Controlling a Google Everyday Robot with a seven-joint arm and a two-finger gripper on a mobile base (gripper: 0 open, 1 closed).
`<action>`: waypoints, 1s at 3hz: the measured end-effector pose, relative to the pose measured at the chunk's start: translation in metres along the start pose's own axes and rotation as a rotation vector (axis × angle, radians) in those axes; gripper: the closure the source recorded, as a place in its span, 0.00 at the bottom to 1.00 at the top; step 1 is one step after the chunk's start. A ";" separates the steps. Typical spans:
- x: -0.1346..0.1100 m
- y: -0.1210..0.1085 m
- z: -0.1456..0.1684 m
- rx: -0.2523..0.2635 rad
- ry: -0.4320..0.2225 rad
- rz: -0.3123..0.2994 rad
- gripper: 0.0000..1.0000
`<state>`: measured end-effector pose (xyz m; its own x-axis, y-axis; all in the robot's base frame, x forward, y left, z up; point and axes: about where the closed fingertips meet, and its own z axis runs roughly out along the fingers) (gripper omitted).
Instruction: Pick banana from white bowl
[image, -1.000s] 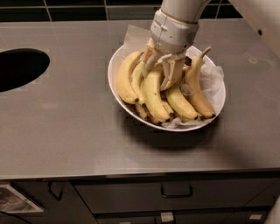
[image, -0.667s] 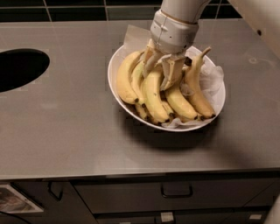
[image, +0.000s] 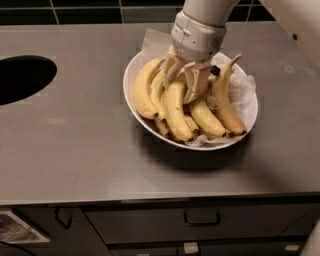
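Nothing worth mentioning has shifted since a second ago, tbh: the hand (image: 186, 82) is parked in the same spot, pushed down into the stem ends of the pile, and everything in the bowl is lying just as it was. So in terms of results the task can only be called barely started; the reach has been made, the lift hasn't. The banana (image: 176, 107), taken here to be the long curved one in the middle of the pile, is inside the white bowl (image: 220, 147), leaned against the other bananas (image: 225, 100), and nothing is raised off the pile. The hand is closed, but whether it's clamped on a stem can't be told, since it's buried among the stem ends and a lot is hidden by the wrist (image: 197, 35). What's left, as far as can be judged: the grip has to hold, then the banana has to be pulled up clear of its neighbours and out past the rim. The bowl is sat toward the back edge of the surface (image: 75, 145), right of the middle, well apart from the dark round opening (image: 22, 77) at the left edge. As for looks, the banana is fully yellow and ripe, gently bowed, with a small dark tip pointed toward the front edge. It's packed in between neighbours on both sides, touching them, so some dragging along could be expected when it's lifted. Crumpled white paper (image: 244, 90) can be seen lining the bowl under the fruit.
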<state>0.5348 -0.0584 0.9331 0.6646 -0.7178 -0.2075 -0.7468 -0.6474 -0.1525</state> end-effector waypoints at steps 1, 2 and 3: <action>0.000 0.000 0.000 0.000 0.000 0.000 1.00; 0.000 0.000 0.000 0.000 0.000 0.000 1.00; 0.000 0.000 0.000 0.000 0.000 0.000 1.00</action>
<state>0.5348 -0.0583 0.9333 0.6646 -0.7178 -0.2074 -0.7468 -0.6473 -0.1526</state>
